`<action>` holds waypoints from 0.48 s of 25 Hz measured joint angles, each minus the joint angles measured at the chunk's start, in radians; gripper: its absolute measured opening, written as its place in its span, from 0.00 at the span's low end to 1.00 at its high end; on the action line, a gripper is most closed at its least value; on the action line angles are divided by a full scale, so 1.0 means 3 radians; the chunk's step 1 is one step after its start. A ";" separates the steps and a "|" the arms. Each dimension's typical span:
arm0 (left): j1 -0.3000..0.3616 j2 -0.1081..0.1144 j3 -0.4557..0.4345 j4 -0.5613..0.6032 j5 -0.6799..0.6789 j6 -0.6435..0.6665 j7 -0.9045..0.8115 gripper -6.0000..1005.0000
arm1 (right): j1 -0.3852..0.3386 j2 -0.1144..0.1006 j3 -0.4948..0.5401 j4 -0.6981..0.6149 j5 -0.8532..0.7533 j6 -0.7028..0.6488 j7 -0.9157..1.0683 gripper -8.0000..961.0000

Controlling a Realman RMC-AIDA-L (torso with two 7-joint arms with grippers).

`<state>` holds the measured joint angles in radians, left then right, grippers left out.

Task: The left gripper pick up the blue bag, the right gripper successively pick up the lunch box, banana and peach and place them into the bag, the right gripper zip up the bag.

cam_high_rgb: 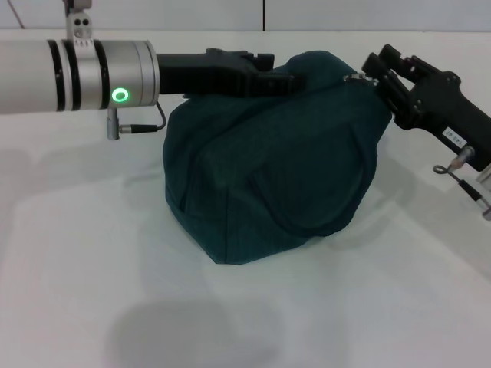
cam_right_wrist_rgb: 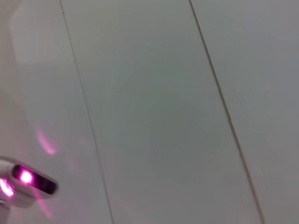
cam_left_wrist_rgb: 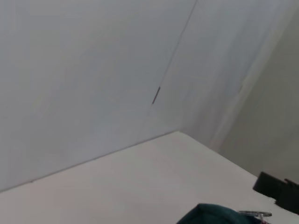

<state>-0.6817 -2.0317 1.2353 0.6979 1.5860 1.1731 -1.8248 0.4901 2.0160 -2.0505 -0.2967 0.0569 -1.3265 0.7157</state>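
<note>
The blue bag (cam_high_rgb: pixel 268 165) sits bulging on the white table (cam_high_rgb: pixel 84 253), its top pulled together. My left gripper (cam_high_rgb: pixel 285 79) reaches in from the left and is open at the bag's upper left edge. From the right, my right gripper (cam_high_rgb: pixel 370 75) meets the bag's top right corner, its tips part open at the silver ring zip pull (cam_high_rgb: pixel 357 77). The left wrist view catches the bag's top (cam_left_wrist_rgb: pixel 212 215), the zip pull (cam_left_wrist_rgb: pixel 254 213) and the right gripper's black body (cam_left_wrist_rgb: pixel 280 190). The lunch box, banana and peach are out of view.
A pale wall (cam_high_rgb: pixel 192 14) with a vertical seam runs behind the table. The right wrist view shows only wall panels and the left arm's lit silver cuff (cam_right_wrist_rgb: pixel 23 184). Cables hang under both wrists (cam_high_rgb: pixel 142 126).
</note>
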 joint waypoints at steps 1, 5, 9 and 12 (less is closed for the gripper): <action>0.0000 0.0000 0.0000 0.0000 0.0000 0.0000 0.0000 0.88 | 0.0009 -0.0009 0.0021 0.0049 -0.0003 0.0000 -0.0001 0.32; 0.0052 -0.0048 -0.0009 -0.0003 -0.0002 -0.0001 0.0043 0.78 | 0.0042 -0.0046 0.0086 0.0219 -0.0024 -0.0004 -0.0019 0.32; 0.0088 -0.0070 -0.0067 0.0007 -0.0024 -0.0004 0.0134 0.65 | 0.0052 -0.0087 0.0145 0.0246 -0.0018 0.0074 -0.0334 0.32; 0.0090 -0.0099 -0.0087 0.0008 -0.0025 0.0029 0.0220 0.55 | 0.0052 -0.0071 0.0222 0.0246 -0.0023 0.0128 -0.0636 0.31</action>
<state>-0.6548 -2.0615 1.2092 0.7003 1.5786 1.1818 -1.7588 0.5056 1.9947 -1.9840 -0.2228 0.0501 -1.2881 0.5248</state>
